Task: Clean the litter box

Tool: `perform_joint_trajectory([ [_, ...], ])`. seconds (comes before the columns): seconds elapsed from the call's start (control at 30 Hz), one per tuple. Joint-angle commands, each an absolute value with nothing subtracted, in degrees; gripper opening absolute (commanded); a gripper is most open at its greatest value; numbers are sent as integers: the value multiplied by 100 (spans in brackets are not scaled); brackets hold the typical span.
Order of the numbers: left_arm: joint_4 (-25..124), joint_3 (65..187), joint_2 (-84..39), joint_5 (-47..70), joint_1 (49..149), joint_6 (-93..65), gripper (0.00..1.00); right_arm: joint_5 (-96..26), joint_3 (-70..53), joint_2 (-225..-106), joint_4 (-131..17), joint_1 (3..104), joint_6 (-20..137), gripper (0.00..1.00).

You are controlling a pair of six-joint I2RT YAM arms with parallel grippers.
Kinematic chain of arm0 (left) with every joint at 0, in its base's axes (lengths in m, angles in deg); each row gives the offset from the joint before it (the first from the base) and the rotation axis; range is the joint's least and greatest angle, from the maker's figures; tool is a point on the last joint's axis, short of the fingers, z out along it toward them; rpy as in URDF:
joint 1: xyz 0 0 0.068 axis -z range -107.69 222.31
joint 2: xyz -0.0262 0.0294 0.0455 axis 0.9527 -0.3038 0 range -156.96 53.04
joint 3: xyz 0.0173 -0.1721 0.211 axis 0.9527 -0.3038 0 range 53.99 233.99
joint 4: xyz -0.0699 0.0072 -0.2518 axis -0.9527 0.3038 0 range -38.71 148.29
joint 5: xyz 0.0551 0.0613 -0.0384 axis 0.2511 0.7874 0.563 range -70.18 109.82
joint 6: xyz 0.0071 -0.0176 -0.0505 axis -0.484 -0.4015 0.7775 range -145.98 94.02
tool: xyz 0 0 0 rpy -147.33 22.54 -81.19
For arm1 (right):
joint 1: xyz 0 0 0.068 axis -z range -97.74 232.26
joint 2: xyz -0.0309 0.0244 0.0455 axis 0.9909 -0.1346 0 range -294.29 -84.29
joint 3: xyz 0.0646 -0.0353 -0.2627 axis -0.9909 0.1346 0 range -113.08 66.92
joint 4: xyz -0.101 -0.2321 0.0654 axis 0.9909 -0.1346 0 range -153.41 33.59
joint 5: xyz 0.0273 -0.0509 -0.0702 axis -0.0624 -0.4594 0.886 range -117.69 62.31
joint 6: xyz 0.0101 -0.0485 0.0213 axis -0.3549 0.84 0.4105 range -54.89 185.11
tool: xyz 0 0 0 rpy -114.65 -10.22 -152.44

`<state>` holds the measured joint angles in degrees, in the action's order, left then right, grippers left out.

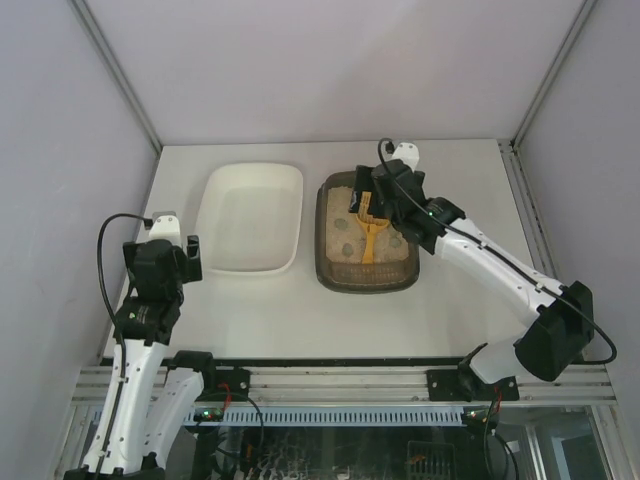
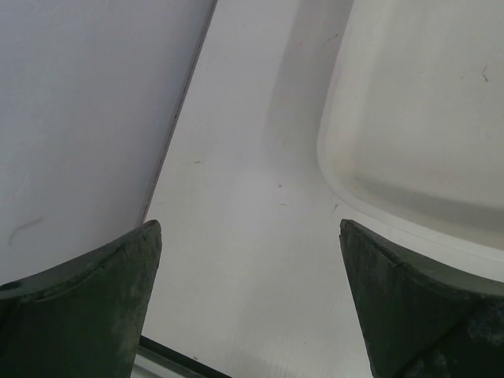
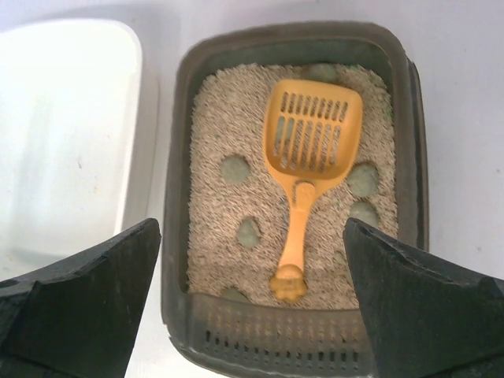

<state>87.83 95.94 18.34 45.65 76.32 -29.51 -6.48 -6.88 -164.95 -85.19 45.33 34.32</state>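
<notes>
The litter box (image 1: pixel 322 240) is a dark brown tray right of centre, filled with tan litter. An orange slotted scoop (image 3: pixel 311 142) lies on the litter, its handle pointing at the grilled end. Several grey-green clumps (image 3: pixel 235 168) dot the litter around it. My right gripper (image 1: pixel 385 200) hovers over the box, open and empty, with the box (image 3: pixel 175 157) and scoop (image 1: pixel 371 238) seen between its fingers (image 3: pixel 94 299). My left gripper (image 1: pixel 178 250) is open over bare table, left of the white tray, holding nothing.
An empty white tray (image 1: pixel 250 215) sits beside the litter box on its left; its rounded corner (image 2: pixel 339 181) shows in the left wrist view. Pale walls enclose the table on three sides, and the left wall (image 2: pixel 87 118) is close to my left gripper (image 2: pixel 250 228).
</notes>
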Motion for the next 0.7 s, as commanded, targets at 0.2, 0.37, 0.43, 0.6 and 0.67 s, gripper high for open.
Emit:
perform_joint_trajectory([
  [0.2, 8578, 9503, 1990, 4639, 7699, -2931, 98, -606, -1192, -16760, -8269, 4124, 4145, 100],
  [0.37, 8580, 9494, 2048, 4628, 7719, -2933, 98, -956, -1188, -16896, -8315, 4157, 4172, 100],
  [0.43, 8575, 9482, 2060, 4629, 7731, -2932, 98, -807, -1183, -17018, -8496, 4239, 4014, 99],
  [0.6, 8506, 9468, 2099, 4628, 7790, -2985, 100, -1414, -1166, -17403, -8940, 4812, 3245, 68],
  [0.67, 8370, 9475, 2047, 4306, 7816, -3232, 100, -1651, -1166, -17579, -9003, 4956, 3158, 58],
])
